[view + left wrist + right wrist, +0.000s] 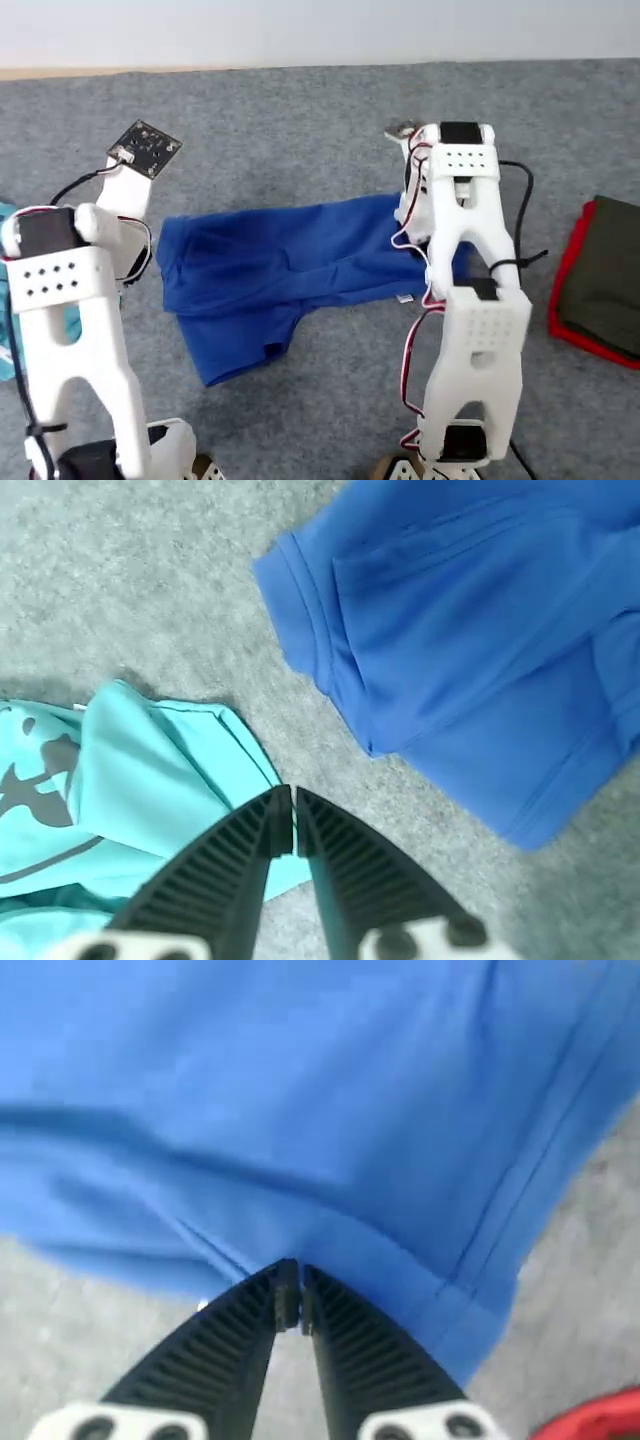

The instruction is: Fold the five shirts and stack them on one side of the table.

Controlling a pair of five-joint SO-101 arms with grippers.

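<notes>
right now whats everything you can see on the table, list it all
blue shirt: 1, blue, lying rumpled mid-table between the arms
turquoise shirt: 1, turquoise with grey print, by the left arm
red shirt: 1, red, folded, far right, bottom of a stack
dark olive shirt: 1, dark olive, folded on the red shirt
table: 1, grey
left arm: 1, white
right arm: 1, white
left gripper: 1, black, shut, over the turquoise shirt's edge
right gripper: 1, black, shut, at the blue shirt's hem
</notes>
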